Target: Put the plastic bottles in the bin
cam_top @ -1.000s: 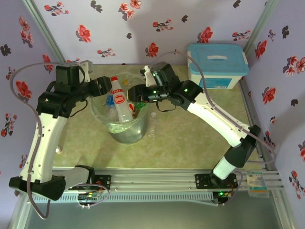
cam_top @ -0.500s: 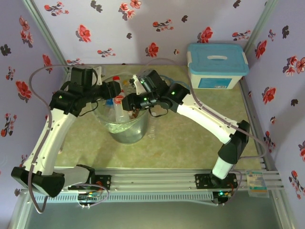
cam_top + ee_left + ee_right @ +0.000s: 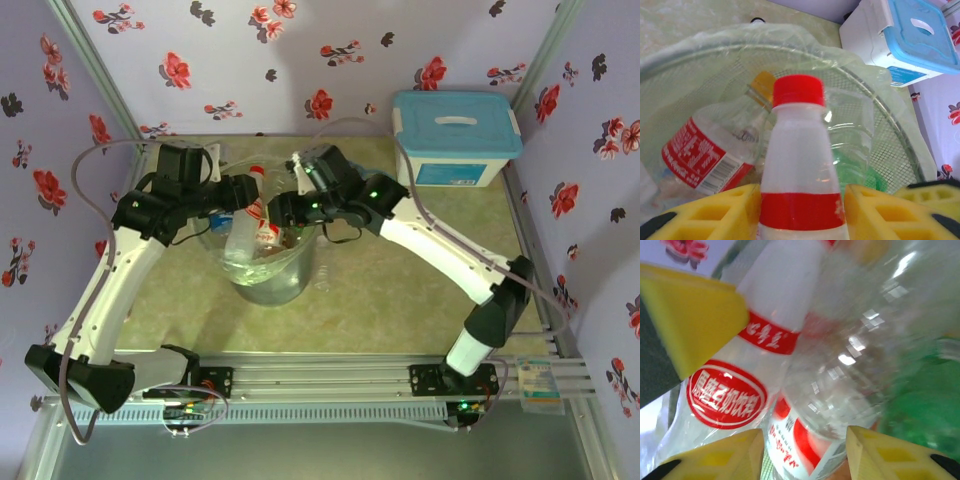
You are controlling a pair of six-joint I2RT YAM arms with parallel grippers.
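Flowered purple walls are closing in a pale green table (image 3: 400, 290), and a white box with a light-blue lid (image 3: 455, 135) is sitting in the far right corner. The bin (image 3: 290, 275) is standing near the middle of the table, its clear bag folding over the rim, and both arms are reaching into its mouth from either side.

The left gripper (image 3: 240, 193) is holding a red-capped bottle (image 3: 245, 225) that is leaning in the bin's opening, cap up and poking above the rim. From the left wrist view, its jaws are pressing on both sides of that bottle (image 3: 797, 150), clamped at the red band. The right gripper (image 3: 283, 210) is dipping in just beside it. Its jaws are standing apart around a clear bottle with a red-and-white label (image 3: 805, 440), but that picture is blurring and I cannot tell whether they are gripping it or only straddling it.

Down inside, another clear bottle with a red label (image 3: 710, 145) is lying on its side, and a green bottle (image 3: 855, 170) is resting next to it.

The job is looking nearly done to me: every bottle I can make out is already in the bin or hanging in its mouth, except a clear one still on the table just right of the bin. What is left, I am guessing, is letting the red-capped 1 go so it is dropping fully inside, putting in the clear one from the table, and clearing both arms.
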